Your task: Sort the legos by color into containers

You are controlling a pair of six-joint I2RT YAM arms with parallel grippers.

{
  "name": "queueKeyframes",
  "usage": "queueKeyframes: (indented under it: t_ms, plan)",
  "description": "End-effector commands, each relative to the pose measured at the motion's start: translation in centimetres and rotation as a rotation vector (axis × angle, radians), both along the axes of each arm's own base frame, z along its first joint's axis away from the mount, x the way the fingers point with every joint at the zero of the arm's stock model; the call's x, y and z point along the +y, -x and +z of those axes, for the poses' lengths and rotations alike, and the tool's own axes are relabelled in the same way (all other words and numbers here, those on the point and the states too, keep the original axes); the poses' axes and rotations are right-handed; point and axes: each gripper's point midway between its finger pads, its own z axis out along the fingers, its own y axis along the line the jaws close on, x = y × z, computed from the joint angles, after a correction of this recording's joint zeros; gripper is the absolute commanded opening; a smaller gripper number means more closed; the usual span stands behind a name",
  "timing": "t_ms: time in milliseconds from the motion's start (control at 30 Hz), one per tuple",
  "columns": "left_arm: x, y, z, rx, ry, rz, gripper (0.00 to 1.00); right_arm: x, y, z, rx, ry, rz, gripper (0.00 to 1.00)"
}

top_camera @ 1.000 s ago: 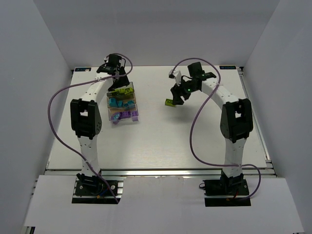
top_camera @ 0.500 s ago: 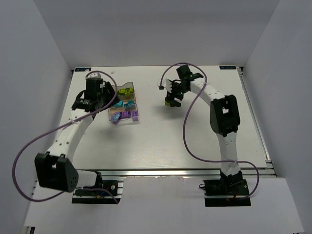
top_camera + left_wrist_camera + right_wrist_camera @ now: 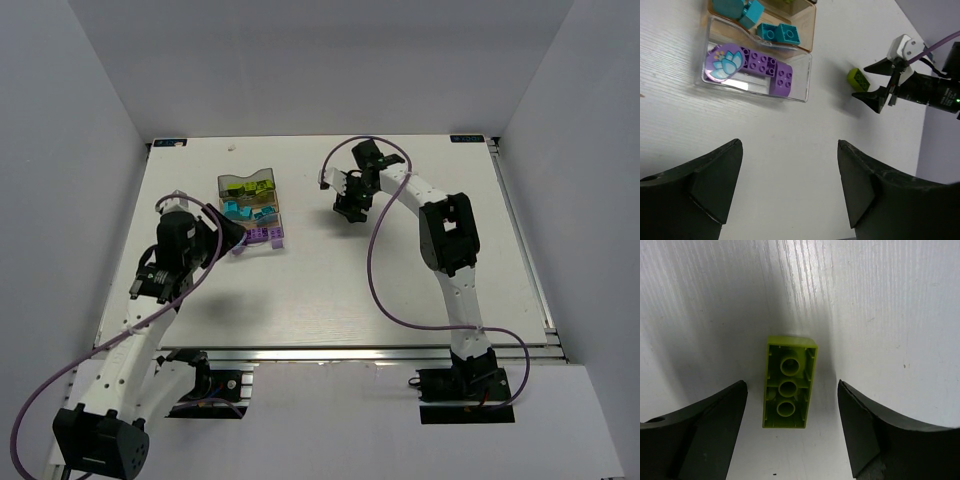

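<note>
White table point(image 3: 350, 285), three containers point(image 3: 251, 211), one loose lego point(image 3: 789, 382)

Probably a robotics lab cell; plain white walls point(image 3: 90, 100) box in a white table point(image 3: 330, 290); two robot arms point(image 3: 447, 240) mounted at its aluminium-framed edge point(image 3: 330, 355).

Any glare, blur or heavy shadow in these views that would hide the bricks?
Right wrist: the lime brick is sharp; the dark fingers shade the table either side of it. Left wrist: a white glare streak crosses the clear bin under the purple bricks, yet they read clearly. Top external: even light, soft shadow under the left arm; binned bricks tiny but colours distinct.
</note>
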Motion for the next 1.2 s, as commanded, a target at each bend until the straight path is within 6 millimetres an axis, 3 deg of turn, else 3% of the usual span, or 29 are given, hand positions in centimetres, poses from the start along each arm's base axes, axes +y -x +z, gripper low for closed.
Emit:
queueKeyframes:
  t_ms: [0,100,200,233,333,433,567,633,667,933,1167]
  plan:
    - [-1.7,0.1,1.0,-0.056,0.113,-0.048,0.84,-0.3,0.6,-0.2,0.035,0.008,-0.004,0.76]
    - [-2.9,-0.3,1.3,-0.096,0.197,-0.076,0.81,-0.4,1.4,-0.2,0.061,0.0,0.001,0.64]
    - [-4.0,-0.4,0.9,-0.115,0.252,-0.117,0.81,-0.2,2.5,0.5,0.09,-0.035,-0.003,0.39]
    - [-4.9,-0.5,1.1,-0.137,0.302,-0.155,0.83,-0.1,3.2,0.4,0.122,-0.053,-0.014,0.26]
    - [-6.4,-0.7,1.3,-0.153,0.388,-0.208,0.84,1.2,4.6,3.6,0.127,-0.172,-0.002,0.13]
    - [-7.8,-0.4,1.8,-0.174,0.464,-0.276,0.84,2.2,6.9,6.9,0.14,-0.286,0.02,0.06]
    - [-9.3,-0.4,0.9,-0.129,0.489,-0.318,0.84,3.7,10.1,11.4,0.175,-0.401,0.031,0.01]
    - [-10.4,-0.1,0.7,-0.107,0.488,-0.344,0.83,4.3,11.7,12.0,0.203,-0.429,0.045,0.0]
    - [-10.8,-0.2,0.0,-0.083,0.484,-0.346,0.83,5.2,12.7,13.3,0.195,-0.454,0.066,0.0]
    - [-13.4,-0.2,-0.9,-0.044,0.478,-0.353,0.82,8.7,18.0,15.7,0.198,-0.508,0.139,0.0]
    - [-13.8,-0.2,-0.3,-0.064,0.5,-0.353,0.82,9.8,19.4,15.0,0.199,-0.483,0.159,0.0]
